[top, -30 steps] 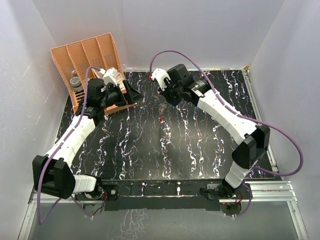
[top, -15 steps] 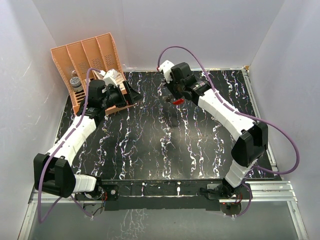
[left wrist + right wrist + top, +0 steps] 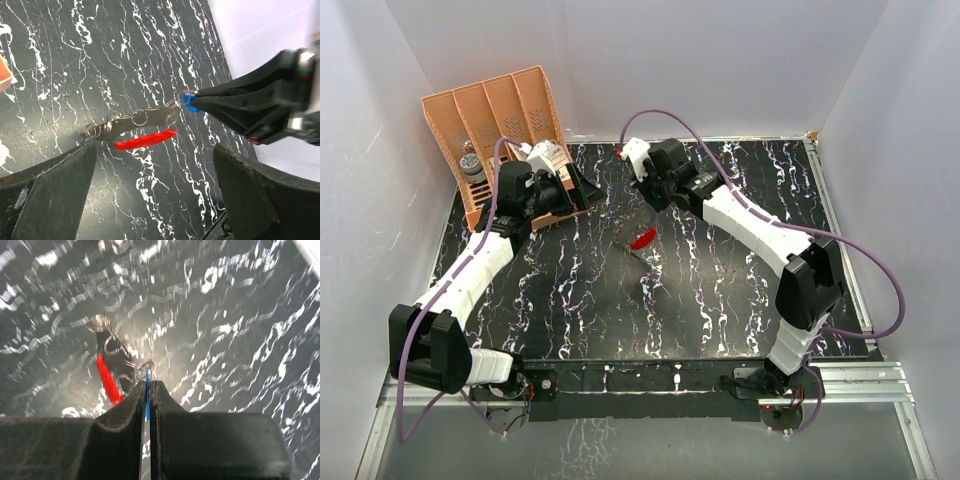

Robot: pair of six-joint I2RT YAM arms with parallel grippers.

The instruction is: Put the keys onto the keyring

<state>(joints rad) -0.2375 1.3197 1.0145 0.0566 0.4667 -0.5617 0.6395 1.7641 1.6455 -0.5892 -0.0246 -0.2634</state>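
Note:
My right gripper (image 3: 655,208) (image 3: 148,384) is shut on the key's thin blue head (image 3: 147,386) (image 3: 189,100). The keyring (image 3: 642,240) (image 3: 106,377) (image 3: 145,139) hangs from the key's tip, its red side below a pale metal side (image 3: 142,119) that carries small wire rings. It appears lifted off the black marbled table (image 3: 580,300). My left gripper (image 3: 576,186) (image 3: 155,200) stands wide open near the orange rack and faces the keyring. Nothing lies between its fingers (image 3: 50,200).
An orange slotted rack (image 3: 490,110) stands at the back left with a small grey item (image 3: 472,165) in one slot. White walls close in the table on three sides. A metal rail (image 3: 840,375) runs along the near edge.
My right wrist has swung back to the left, and the red keyring now hangs lower and further left than half a second ago. The left arm has barely moved.

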